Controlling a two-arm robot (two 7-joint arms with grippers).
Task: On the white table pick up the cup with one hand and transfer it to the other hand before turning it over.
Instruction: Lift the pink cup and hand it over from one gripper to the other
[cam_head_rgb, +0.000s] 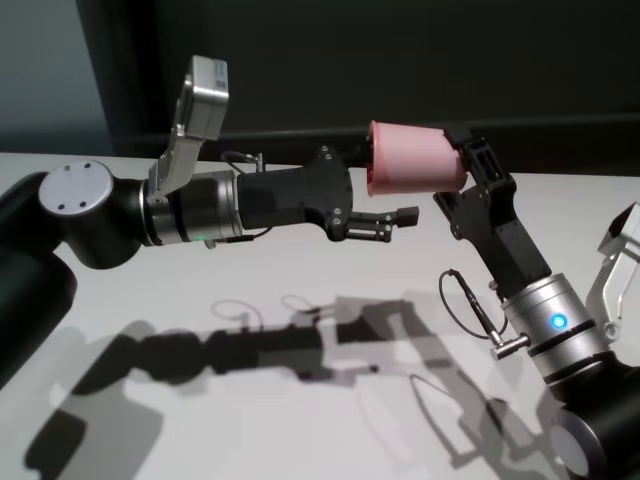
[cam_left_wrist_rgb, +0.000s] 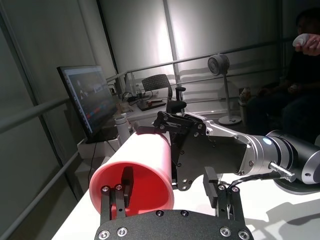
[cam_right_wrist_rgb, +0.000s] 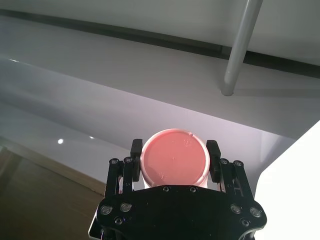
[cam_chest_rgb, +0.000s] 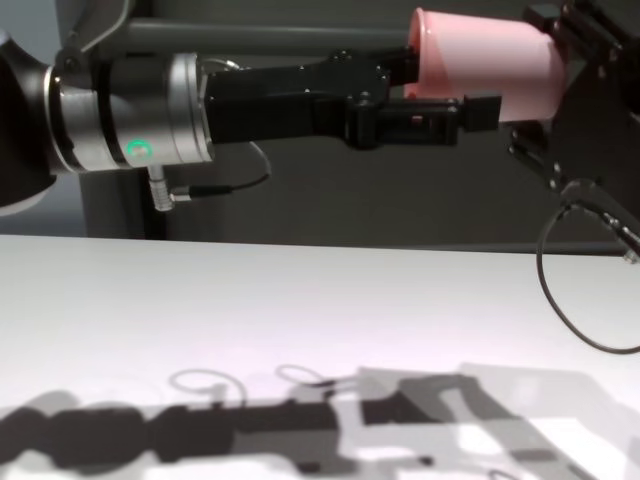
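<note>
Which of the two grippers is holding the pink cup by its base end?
The right gripper is shut on the cup base; the left gripper only reaches the open rim, one finger inside.

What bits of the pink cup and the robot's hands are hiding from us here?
- Right wrist view: the right tool grips the cup, but only the cup's bottom shows; its mouth is hidden behind that.
- Left wrist view: the left tool has one finger inside the cup; whether it touches the wall is unclear.
- Chest view: the right edge cuts off most of the right tool.
</note>
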